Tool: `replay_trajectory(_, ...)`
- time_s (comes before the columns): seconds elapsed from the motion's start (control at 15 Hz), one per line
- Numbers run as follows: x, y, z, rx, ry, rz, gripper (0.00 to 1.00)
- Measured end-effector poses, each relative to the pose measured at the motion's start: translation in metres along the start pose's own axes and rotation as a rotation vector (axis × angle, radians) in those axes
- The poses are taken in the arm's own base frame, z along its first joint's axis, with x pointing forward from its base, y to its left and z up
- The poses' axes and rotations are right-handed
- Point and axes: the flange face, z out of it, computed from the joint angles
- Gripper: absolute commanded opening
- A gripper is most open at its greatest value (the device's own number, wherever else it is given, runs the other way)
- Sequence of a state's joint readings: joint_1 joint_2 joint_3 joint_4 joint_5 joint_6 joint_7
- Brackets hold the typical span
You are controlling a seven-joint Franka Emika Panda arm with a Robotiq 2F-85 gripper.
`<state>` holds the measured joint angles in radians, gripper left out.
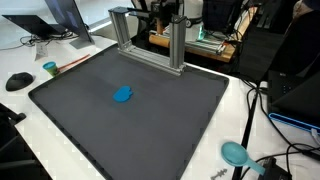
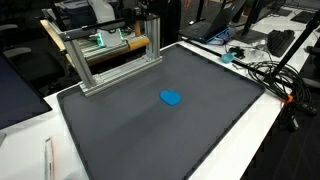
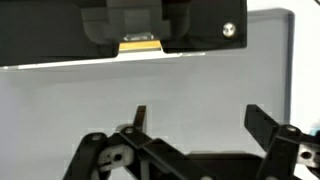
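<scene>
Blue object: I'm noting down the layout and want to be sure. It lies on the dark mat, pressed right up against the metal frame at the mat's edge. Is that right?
Not quite. The blue object does lie on the dark mat, but out near its middle, well apart from the metal frame at the mat's edge. Both exterior views show bare mat between them.

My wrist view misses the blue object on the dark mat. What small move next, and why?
Probably carry the open gripper over the dark grey mat toward the small blue object at its middle: the jaws are empty, and it lies outside the wrist view.
</scene>
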<state>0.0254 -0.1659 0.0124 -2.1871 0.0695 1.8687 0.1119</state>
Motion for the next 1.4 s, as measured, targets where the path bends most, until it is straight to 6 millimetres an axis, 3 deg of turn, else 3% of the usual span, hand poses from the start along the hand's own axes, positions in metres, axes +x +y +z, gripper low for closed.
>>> replay_trajectory(0.6,0.03,0.013,-0.024,-0.048,0.18,0.235,1.0)
replay_trajectory(1.07,0.061,0.004,-0.052,-0.041,0.309,0.223,1.0)
replay_trajectory(1.4,0.072,0.0,-0.049,-0.043,0.317,0.214,1.0)
